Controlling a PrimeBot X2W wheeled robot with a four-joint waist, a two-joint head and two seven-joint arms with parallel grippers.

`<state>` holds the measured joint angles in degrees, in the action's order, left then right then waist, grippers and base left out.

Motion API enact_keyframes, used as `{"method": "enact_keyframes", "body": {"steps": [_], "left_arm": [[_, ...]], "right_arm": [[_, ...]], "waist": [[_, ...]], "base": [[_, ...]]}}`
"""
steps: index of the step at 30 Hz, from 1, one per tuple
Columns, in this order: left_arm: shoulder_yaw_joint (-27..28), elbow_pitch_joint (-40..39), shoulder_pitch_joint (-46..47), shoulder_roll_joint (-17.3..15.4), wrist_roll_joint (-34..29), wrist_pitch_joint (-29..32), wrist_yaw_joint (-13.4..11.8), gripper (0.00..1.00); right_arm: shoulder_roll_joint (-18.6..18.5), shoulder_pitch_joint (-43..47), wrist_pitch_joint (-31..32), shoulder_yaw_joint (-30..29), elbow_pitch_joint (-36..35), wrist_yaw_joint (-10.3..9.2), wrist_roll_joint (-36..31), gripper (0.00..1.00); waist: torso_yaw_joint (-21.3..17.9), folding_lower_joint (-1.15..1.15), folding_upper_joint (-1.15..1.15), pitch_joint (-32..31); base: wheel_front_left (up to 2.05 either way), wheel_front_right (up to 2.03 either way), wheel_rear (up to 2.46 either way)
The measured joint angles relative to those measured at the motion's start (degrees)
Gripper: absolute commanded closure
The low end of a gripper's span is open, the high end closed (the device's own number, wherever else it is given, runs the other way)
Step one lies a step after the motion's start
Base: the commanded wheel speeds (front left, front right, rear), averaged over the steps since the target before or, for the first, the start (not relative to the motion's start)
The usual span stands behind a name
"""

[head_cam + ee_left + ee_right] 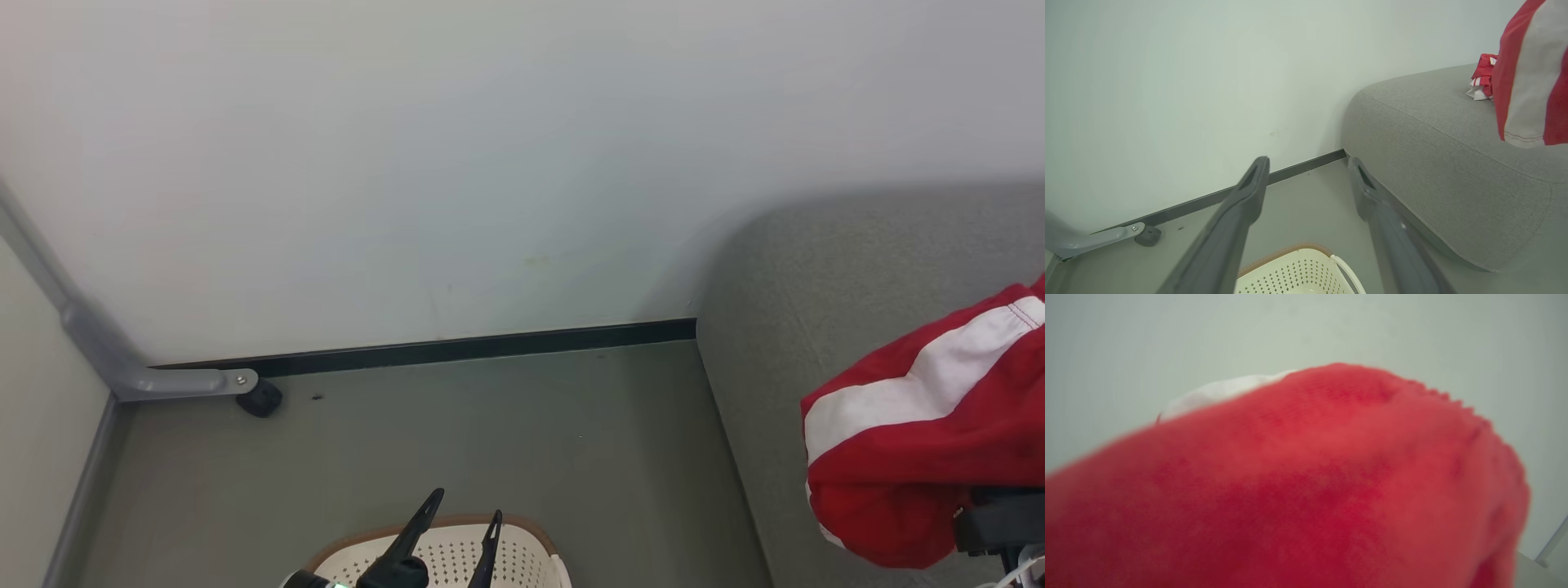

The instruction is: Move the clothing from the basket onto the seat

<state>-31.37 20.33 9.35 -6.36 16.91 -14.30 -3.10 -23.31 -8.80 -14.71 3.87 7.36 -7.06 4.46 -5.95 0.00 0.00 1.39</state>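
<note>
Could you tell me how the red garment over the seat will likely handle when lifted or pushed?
The garment is probably floppy: it sags in rounded folds above the seat. It looks light for its size, being thin hemmed cloth. Pushed on that woven fabric, it would likely bunch up rather than slide.

Left gripper (466,506) low, fingers spread wide, right gripper (998,519) clamped on the clothing (898,465)

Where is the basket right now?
In the head view, the basket sits on the floor at the bottom edge, below the open left gripper and left of the grey seat.
</note>
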Motion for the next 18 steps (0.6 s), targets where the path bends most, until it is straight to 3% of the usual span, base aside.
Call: {"method": "enact_keyframes", "body": {"steps": [18], "left_arm": [[-0.5, -4.6, -0.4, 0.0, -1.0, 0.0, 1.6, 0.00]], "right_arm": [[0.8, 1.3, 0.0, -3.1, -3.1, -0.04, -1.0, 1.00]], "waist": [[-9.4, 0.00, 0.00, 1.8]], "base": [[0.00, 0.00, 0.00]]}}
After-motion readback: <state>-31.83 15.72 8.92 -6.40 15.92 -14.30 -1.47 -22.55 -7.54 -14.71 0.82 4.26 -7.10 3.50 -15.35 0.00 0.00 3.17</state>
